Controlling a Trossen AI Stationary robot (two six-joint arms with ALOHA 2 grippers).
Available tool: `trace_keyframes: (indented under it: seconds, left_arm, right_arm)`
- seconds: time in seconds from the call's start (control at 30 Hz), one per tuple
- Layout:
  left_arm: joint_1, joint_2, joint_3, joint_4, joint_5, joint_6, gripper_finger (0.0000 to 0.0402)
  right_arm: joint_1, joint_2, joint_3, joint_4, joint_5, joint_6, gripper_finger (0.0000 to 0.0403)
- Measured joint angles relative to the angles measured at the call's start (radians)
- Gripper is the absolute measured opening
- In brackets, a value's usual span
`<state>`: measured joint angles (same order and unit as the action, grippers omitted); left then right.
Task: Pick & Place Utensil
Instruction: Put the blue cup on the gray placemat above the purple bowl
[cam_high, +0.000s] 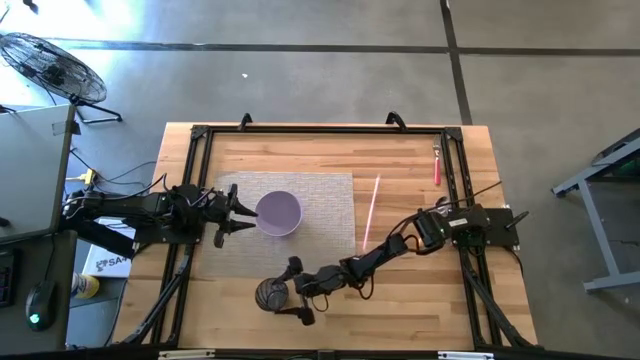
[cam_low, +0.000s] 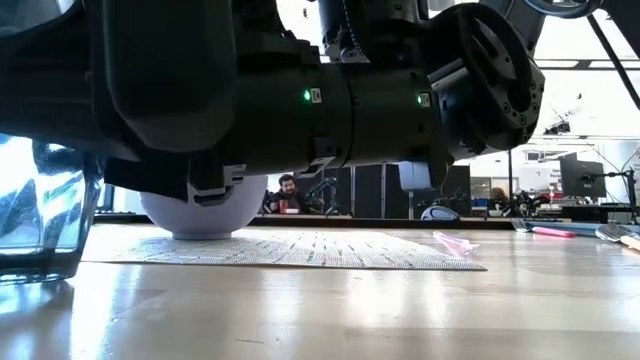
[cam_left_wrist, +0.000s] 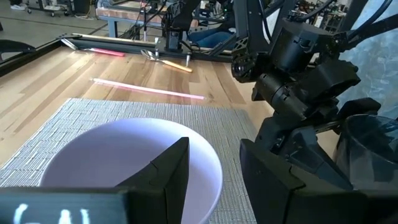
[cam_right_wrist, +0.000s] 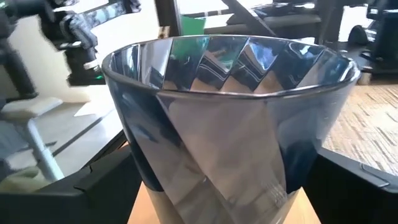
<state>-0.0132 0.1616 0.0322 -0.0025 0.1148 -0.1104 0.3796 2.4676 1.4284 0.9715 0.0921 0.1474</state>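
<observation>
- My right gripper (cam_high: 283, 300) sits low at the near edge of the table (cam_high: 400, 290), its fingers spread around the faceted glass cup (cam_right_wrist: 230, 124); I can't tell whether they press it.
- My left gripper (cam_high: 237, 213) is open right at the lavender bowl (cam_high: 278, 212) on the woven mat (cam_high: 320, 190).
- The pink straw (cam_high: 370, 212) lies at the mat's right edge, and a pink-handled utensil (cam_high: 437, 166) rests at the far right, both well clear of the grippers.
</observation>
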Motion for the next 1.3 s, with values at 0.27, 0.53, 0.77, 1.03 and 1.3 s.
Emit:
trace_keyframes:
  seconds: [0.27,0.53,0.77,1.03,1.3]
  left_arm:
    - [0.000,0.000,0.000,0.000,0.000,0.000,0.0140]
    - [0.000,0.000,0.000,0.000,0.000,0.000,0.0140]
    - [0.000,0.000,0.000,0.000,0.000,0.000,0.0140]
    - [0.000,0.000,0.000,0.000,-0.001,0.000,0.0140]
    - [0.000,0.000,0.000,0.000,-0.001,0.000,0.0140]
  right_arm:
    - [0.007,-0.113,-0.005,-0.135,0.055,0.014,0.0369]
    - [0.034,-0.288,-0.004,-0.341,0.131,-0.068,0.0368]
    - [0.060,-0.410,-0.030,-0.544,0.429,-0.122,0.0367]
    - [0.002,-0.561,-0.376,-0.222,0.503,-0.068,0.0367]
    - [-0.166,-0.777,-0.756,0.020,0.676,-0.060,0.0376]
